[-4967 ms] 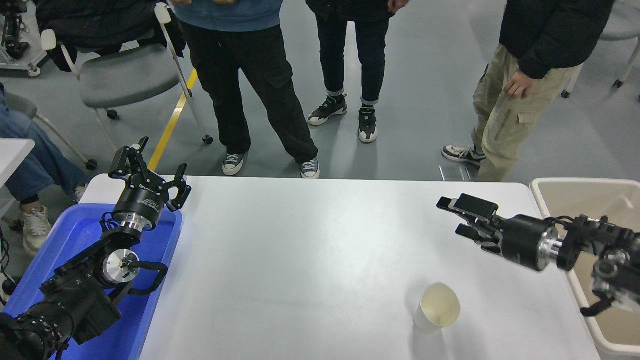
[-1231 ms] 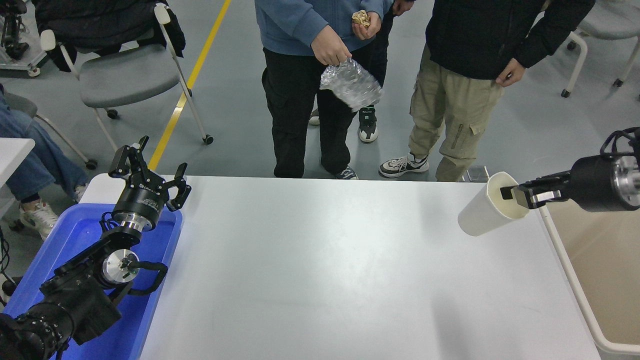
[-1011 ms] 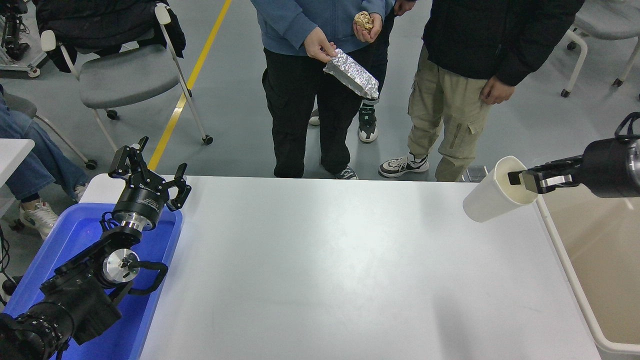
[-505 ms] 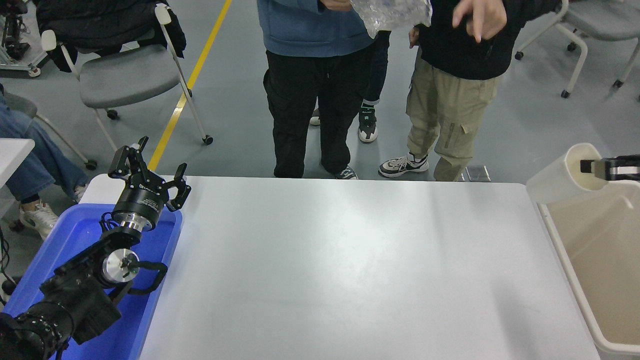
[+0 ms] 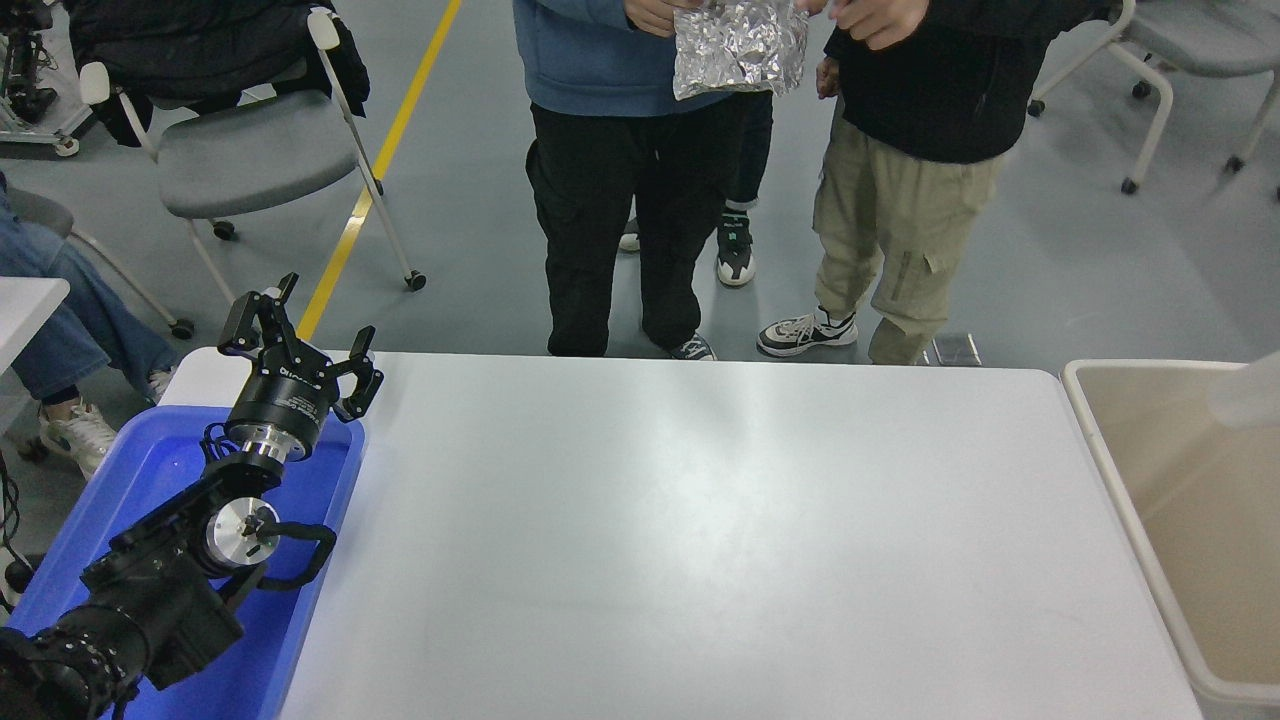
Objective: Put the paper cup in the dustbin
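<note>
I see the paper cup only as a pale blurred shape at the right edge, above the far part of the dustbin. My right gripper is out of the picture, so I cannot tell how its fingers stand. The left gripper is parked over the blue tray, fingers spread and holding nothing. Behind the table, a person holds a crumpled foil bag.

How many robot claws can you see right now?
1. The left claw is parked at the table's far-left corner, above the blue tray. The right claw is out of view past the right edge.
</note>
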Controlling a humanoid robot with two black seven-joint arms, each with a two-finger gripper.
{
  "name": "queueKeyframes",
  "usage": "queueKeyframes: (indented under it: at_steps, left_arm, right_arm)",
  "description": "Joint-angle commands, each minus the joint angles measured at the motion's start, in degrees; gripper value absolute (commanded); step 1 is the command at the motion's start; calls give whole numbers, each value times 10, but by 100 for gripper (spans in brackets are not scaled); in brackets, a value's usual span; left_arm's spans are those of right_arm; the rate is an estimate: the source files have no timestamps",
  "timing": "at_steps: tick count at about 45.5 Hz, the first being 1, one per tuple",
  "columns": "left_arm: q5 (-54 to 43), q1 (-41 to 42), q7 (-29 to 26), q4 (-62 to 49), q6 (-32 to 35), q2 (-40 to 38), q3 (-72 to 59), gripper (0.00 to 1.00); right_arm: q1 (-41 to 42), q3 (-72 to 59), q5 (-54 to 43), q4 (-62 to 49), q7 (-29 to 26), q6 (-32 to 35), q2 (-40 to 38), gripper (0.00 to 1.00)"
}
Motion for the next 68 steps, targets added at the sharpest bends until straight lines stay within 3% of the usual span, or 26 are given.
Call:
queueKeyframes:
  at_steps: [1,18,30,40,48,65,66,67,68]
  left_arm:
    - [0,0,0,0,0,0,0,100]
    - [0,0,0,0,0,0,0,100]
    - [0,0,0,0,0,0,0,100]
    - [0,0,-1,0,0,0,0,100]
    - [0,0,-1,0,0,0,0,100]
    - [0,1,-1,0,0,0,0,100]
    - [0,1,-1,0,0,0,0,100]
    - [0,1,-1,0,0,0,0,100]
    - [0,0,-1,0,0,0,0,100]
  right_arm:
    - [-106,0,154,-125,-2,-17,69,0]
    - [-245,1,330,-339,-4,-18,216,0]
    - [-307,11,390,-484,-20,-17,325,0]
    - [-331,89,393,-513,-40,-23,371,0]
    - [-333,120,395,-515,-45,-69,392,0]
    - [-348,168,395,-515,-54,-101,407,0]
    - [-349,178,395,-515,-55,-101,407,2]
    - [-350,190,396,-515,-55,-103,407,31]
    - [-351,197,396,-515,-55,-104,407,43]
